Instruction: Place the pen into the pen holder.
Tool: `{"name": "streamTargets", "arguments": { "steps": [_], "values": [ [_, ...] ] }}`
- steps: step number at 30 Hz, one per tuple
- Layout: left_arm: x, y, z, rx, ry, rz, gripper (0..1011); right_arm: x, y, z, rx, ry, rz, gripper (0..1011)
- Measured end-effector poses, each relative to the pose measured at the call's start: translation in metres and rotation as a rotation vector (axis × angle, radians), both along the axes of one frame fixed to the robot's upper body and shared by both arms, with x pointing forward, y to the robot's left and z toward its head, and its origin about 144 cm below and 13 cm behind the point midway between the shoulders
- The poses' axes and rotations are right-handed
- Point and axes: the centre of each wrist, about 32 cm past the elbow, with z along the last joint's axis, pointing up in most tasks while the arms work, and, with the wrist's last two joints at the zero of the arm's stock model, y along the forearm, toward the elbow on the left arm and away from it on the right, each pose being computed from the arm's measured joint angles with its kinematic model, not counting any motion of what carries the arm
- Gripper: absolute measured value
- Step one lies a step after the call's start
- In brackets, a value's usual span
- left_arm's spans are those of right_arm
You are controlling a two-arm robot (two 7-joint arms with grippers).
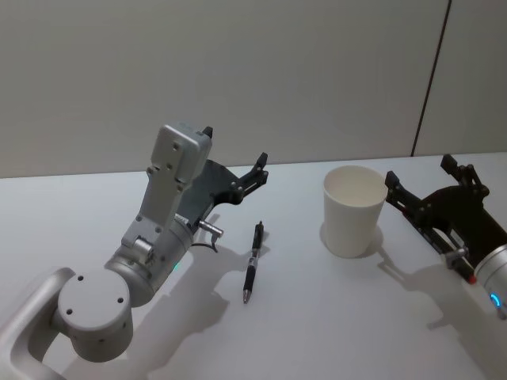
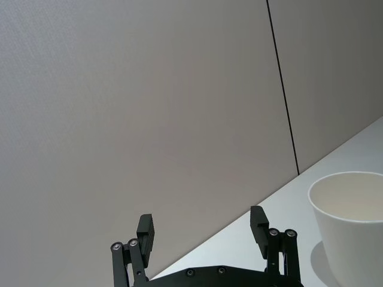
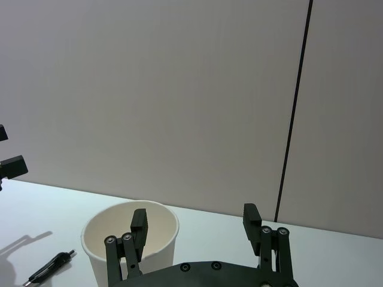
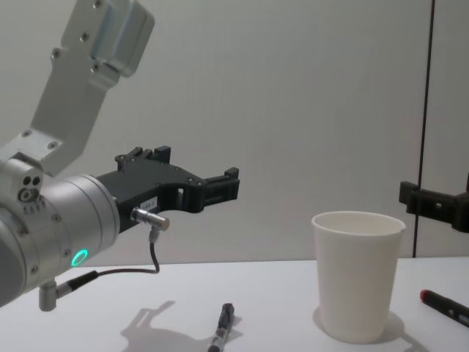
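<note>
White matte tabletop (image 1: 317, 317) is lying bare around the slim black pen, a second dark pen and the tapered paper pen holder (image 1: 354, 210); the left gripper (image 1: 234, 147) and right gripper (image 1: 420, 170) are hovering, fingers spread wide.

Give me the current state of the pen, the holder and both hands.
pen holder: upright, nothing visible inside.
pen: lying flat on the table, unheld, left of the pen holder.
left hand: open, empty, raised to the left of the pen.
right hand: open, empty, close by the pen holder's right side.
</note>
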Motion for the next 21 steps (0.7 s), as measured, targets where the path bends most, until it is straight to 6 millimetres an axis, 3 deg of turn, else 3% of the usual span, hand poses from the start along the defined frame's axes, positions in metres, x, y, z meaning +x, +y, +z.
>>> {"name": "streamTargets", "arguments": {
  "steps": [21],
  "values": [
    [0.0, 0.0, 0.0, 0.0, 0.0, 0.0, 1001, 0.0, 0.0, 0.0, 0.0, 0.0, 0.0, 1001]
  ]
}}
